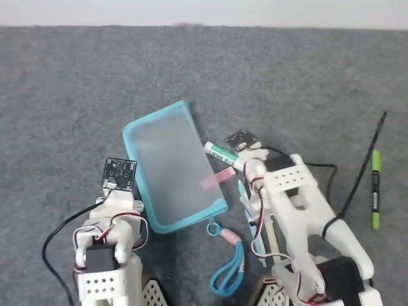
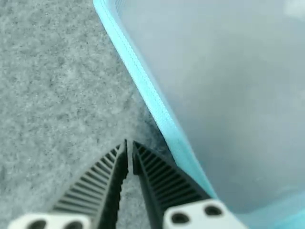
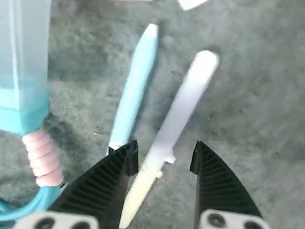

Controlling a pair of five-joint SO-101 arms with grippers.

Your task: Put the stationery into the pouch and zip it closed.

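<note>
Currently left jaws clenched empty, low beside pouch [image 2: 214,95] edge; right jaws spread, straddling white pen [image 3: 183,105].

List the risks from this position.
The open right claw straddles the white pen, but the blue pen lies close beside it; closing may snag both. The left claw is shut beside the pouch, not gripping it, so the pouch may slide during insertion.

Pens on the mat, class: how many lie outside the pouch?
3. A light blue pen and a white pen under the right arm, and a green pen far right. The arm or pouch may hide more.
</note>
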